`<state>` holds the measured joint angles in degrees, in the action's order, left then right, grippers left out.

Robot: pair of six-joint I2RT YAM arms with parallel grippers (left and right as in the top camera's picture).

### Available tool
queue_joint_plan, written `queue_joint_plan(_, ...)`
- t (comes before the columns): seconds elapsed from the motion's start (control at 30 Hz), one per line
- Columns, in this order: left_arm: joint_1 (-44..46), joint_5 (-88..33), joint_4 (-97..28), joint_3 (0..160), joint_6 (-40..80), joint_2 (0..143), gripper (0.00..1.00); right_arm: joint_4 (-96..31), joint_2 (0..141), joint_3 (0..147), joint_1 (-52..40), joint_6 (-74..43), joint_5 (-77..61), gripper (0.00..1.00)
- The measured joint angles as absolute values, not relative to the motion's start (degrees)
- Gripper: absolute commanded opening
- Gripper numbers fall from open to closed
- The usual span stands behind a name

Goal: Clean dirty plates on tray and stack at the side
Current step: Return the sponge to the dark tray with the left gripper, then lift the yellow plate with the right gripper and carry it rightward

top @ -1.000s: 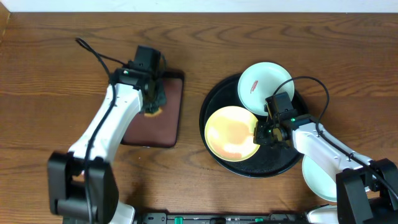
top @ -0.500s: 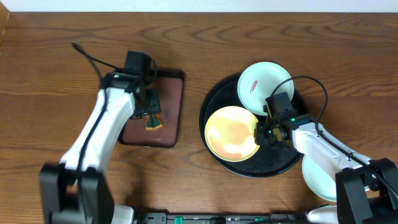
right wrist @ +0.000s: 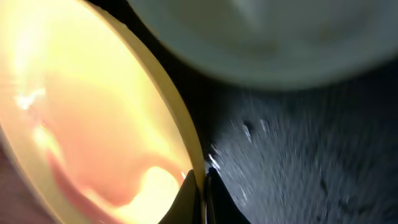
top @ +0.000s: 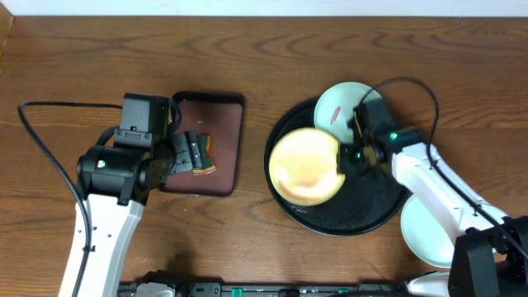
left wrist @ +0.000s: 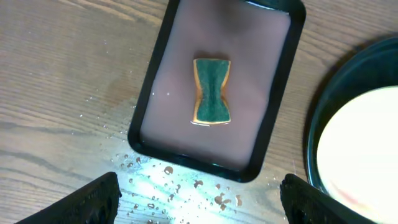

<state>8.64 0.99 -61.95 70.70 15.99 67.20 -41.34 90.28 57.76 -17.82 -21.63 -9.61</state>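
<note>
My right gripper (top: 350, 157) is shut on the right rim of the pale yellow plate (top: 304, 165), which is tilted above the black tray (top: 346, 221). In the right wrist view the fingers (right wrist: 189, 193) pinch the plate's edge (right wrist: 81, 112). A mint-green plate (top: 334, 103) lies at the tray's far side, partly hidden by the right arm. Another mint-green plate (top: 422, 235) rests on the table right of the tray. My left gripper (top: 186, 154) (left wrist: 202, 202) stands open above the near edge of the brown tray, holding nothing.
A green and yellow sponge (left wrist: 211, 91) (top: 205, 157) lies on the rectangular brown tray (left wrist: 261, 81) (top: 216, 124). Water drops (left wrist: 186, 183) speckle the wood in front of it. The left arm's cable (top: 49, 157) loops across the table on the left.
My left gripper opened, left the sponge on the brown tray and drew back toward the near left. My right gripper raised the yellow plate by its rim and shifted it slightly away.
</note>
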Motion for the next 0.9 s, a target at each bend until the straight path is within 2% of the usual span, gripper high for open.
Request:
queue_joint_plan(0.27,8.64,0.73,-62.22,70.70,15.99,66.85,0.85,-29.82,90.24,63.68,-21.06,-21.96,-9.52,0.01)
queue_joint_plan(0.57,8.64,0.58,-62.24,70.70,15.99,66.85,0.86,-9.30,96.03,64.51,-32.49,-27.22,-6.68,0.01)
queue_joint_plan(0.73,8.64,0.51,-62.28,70.70,16.01,66.85,0.86,-7.09,106.04,71.79,-37.30,-28.01,-5.43,0.01)
queue_joint_plan(0.9,8.64,0.36,-62.35,70.70,15.99,66.85,0.86,-6.07,112.66,79.57,-41.85,-22.46,-2.00,0.01)
